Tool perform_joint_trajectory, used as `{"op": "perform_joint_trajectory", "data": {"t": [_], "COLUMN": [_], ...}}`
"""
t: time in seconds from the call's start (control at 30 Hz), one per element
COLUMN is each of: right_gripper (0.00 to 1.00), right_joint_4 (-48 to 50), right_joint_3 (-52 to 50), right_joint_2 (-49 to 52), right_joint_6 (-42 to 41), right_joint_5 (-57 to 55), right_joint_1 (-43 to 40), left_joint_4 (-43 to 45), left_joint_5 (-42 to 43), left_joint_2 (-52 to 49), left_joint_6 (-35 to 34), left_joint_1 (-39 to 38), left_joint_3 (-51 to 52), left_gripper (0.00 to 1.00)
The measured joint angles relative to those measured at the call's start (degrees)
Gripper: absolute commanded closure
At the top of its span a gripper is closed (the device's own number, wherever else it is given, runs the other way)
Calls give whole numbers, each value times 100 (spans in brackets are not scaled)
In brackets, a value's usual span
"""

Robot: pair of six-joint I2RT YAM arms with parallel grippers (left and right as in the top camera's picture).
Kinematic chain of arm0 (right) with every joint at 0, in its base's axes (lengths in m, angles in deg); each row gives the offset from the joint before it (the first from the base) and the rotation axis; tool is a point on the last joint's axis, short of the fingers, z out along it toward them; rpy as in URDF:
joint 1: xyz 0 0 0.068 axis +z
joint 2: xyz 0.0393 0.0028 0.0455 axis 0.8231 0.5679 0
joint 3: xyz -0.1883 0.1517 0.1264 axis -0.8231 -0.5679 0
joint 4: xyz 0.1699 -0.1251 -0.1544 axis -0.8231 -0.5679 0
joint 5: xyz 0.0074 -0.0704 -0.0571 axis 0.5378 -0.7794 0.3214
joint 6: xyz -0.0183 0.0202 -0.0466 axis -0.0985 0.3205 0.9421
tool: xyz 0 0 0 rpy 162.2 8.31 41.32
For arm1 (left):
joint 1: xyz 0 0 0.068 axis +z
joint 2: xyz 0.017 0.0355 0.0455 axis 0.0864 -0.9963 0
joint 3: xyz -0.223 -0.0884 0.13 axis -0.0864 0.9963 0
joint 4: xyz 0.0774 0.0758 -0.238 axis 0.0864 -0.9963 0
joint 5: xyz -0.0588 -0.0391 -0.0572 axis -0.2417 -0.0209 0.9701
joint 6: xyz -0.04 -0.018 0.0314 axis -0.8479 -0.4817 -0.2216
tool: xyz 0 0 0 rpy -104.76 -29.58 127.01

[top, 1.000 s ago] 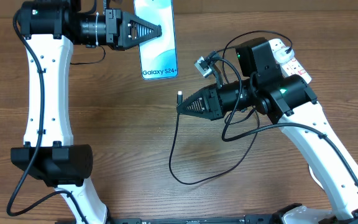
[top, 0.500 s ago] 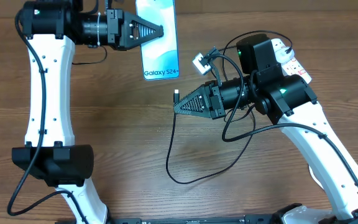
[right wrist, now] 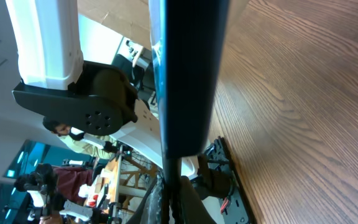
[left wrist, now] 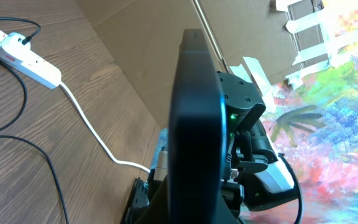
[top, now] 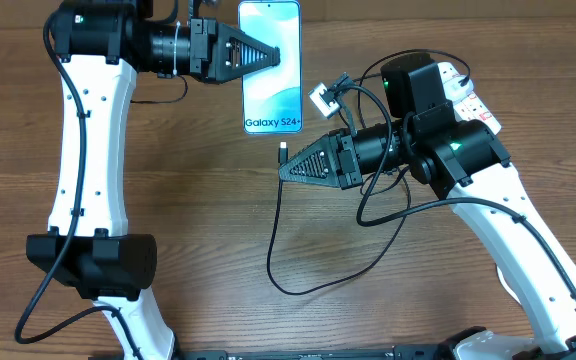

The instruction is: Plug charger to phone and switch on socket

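Observation:
The phone (top: 273, 80), screen lit blue with "Galaxy S24+" text, is held off the table at the upper middle by my left gripper (top: 271, 57), which is shut on its left edge. In the left wrist view the phone (left wrist: 197, 118) shows edge-on, rising from the jaws (left wrist: 194, 202). My right gripper (top: 282, 170) is shut on the charger, whose black connector tip (top: 284, 153) points up just below the phone's bottom edge, a small gap between them. In the right wrist view the cable (right wrist: 171, 177) leads up from the jaws (right wrist: 169, 202) toward the phone's edge (right wrist: 188, 74). The socket (top: 465, 92) lies at the far right, mostly hidden by my right arm.
The charger's black cable (top: 308, 290) loops over the wood table below my right arm. In the left wrist view the white power strip (left wrist: 17, 53) lies on the table with its thick white cord (left wrist: 92, 127) running toward my right arm's base.
My left gripper has carried the phone to the right and slightly down, nearer the connector tip. My right gripper rose a little with the charger.

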Motion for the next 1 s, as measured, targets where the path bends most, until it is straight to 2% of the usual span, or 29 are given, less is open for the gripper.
{"op": "perform_joint_trajectory", "data": {"t": [0.3,1.0], "right_gripper": [96,96], "right_joint_4": [378,417], "right_joint_3": [0,0], "right_joint_2": [0,0], "right_joint_6": [-297,-577], "right_joint_5": [57,-146], "right_joint_1": [0,151], "left_joint_4": [4,4], "left_joint_5": [2,0], "left_joint_2": [0,0], "left_joint_6": [0,0], "left_joint_1": [0,9], "left_joint_3": [0,0], "left_gripper": [96,96]}}
